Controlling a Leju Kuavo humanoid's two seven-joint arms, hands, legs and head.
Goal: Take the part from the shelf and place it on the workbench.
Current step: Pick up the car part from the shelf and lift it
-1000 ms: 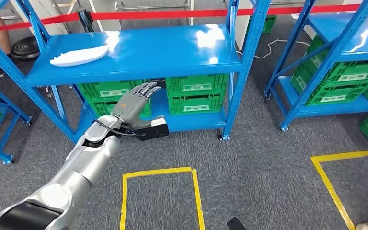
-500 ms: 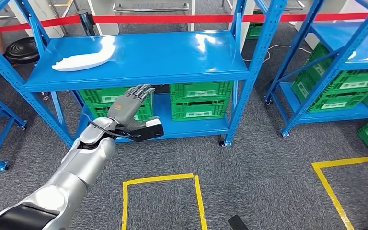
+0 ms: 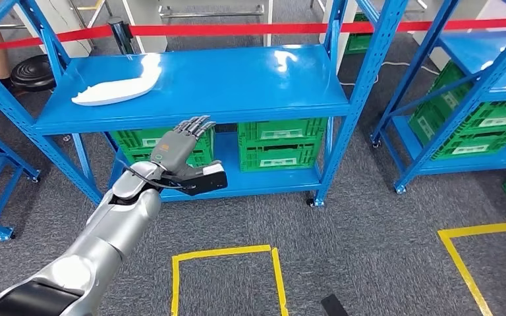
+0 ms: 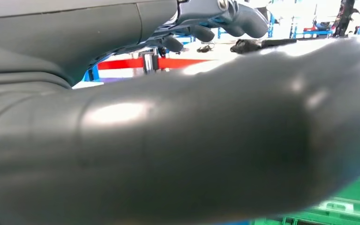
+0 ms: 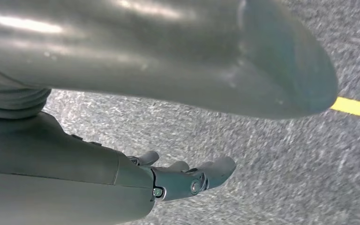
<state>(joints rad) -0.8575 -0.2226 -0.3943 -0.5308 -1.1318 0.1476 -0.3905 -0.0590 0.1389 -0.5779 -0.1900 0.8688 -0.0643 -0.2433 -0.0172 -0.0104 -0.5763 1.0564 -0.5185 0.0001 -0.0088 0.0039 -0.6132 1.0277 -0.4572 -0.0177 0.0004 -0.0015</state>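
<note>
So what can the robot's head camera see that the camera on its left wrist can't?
Only the head view takes in the white part lying on the blue shelf, the silver left arm reaching toward it, and the yellow tape square on the floor. Only the left wrist view gives a close look at the thick grey thumb and the inner side of the left hand. Both take in that hand, holding nothing, the red barrier tape and the green crates.

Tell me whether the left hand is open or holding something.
Open. The left hand is raised before the shelf, fingers extended and apart, nothing in it; the white part lies untouched on the shelf.
</note>
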